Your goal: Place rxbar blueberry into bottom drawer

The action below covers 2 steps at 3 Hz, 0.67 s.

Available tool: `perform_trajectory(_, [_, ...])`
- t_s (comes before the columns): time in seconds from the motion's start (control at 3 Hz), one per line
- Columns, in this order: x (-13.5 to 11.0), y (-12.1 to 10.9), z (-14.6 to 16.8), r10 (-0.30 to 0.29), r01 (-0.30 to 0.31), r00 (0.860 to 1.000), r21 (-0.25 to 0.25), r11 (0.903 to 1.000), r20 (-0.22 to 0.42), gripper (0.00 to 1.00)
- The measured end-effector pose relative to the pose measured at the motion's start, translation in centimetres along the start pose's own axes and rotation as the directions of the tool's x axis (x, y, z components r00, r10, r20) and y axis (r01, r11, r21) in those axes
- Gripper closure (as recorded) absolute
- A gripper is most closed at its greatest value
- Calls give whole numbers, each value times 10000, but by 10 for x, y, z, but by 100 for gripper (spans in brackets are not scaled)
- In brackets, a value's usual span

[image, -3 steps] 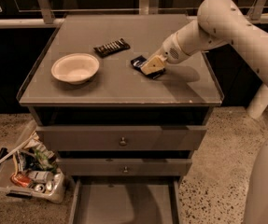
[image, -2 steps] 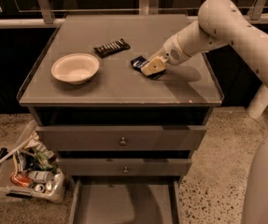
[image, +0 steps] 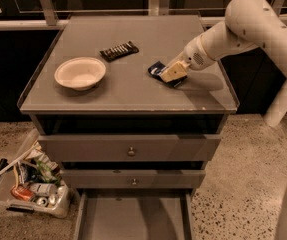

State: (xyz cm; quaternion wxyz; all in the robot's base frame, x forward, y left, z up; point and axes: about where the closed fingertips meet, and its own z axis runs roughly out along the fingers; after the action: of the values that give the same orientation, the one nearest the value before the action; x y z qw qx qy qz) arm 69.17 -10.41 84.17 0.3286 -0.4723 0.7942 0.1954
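Observation:
A small dark blue bar, the rxbar blueberry (image: 157, 70), is held in my gripper just over the grey cabinet top (image: 133, 91), right of centre. My gripper (image: 172, 74) comes in from the right on a white arm and sits right over the bar's right end, its tan fingertips (image: 173, 72) closed on the wrapper. The bottom drawer (image: 131, 219) is pulled out at the foot of the cabinet, showing a bare flat floor.
A white bowl (image: 80, 73) stands at the left of the top. A black-brown bar (image: 119, 50) lies behind it toward the middle. Two upper drawers (image: 131, 150) with round knobs are closed. A bin of cans and clutter (image: 30, 189) sits on the floor at left.

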Motion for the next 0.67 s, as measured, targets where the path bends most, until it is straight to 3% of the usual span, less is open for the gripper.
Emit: perform_trajectory(0.67, [7, 21, -53, -460, 454, 9976, 117, 9989, 512, 100])
